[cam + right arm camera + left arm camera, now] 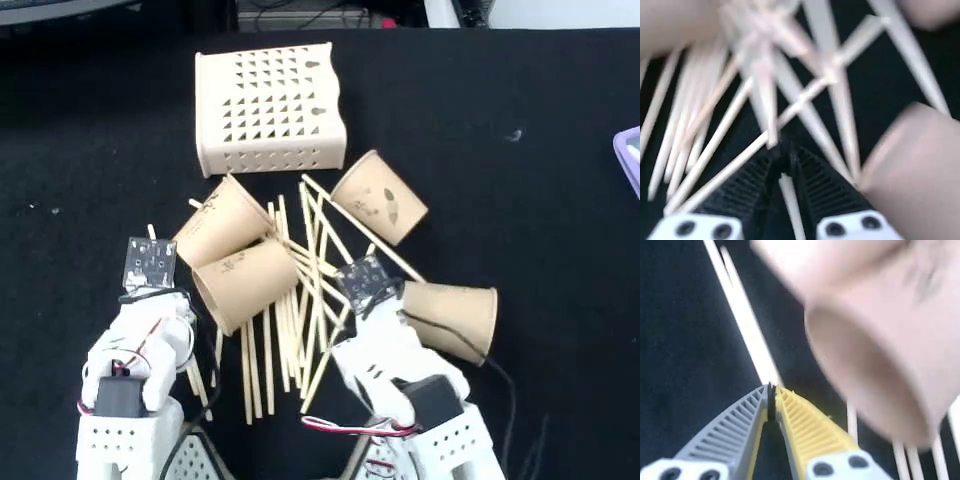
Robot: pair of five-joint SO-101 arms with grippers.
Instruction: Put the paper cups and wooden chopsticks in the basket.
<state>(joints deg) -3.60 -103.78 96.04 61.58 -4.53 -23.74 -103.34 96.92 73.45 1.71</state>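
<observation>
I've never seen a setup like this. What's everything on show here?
basket: one, cream, lying at the table's far side.
cups: four, tan, on their sides around the chopsticks.
chopsticks: loose pile, pale wood, mid-table.
table: one, black.
purple thing: one, at the table's edge.
left arm, right arm: white, near side.
left gripper: grey and yellow, shut.
right gripper: black, shut.
</observation>
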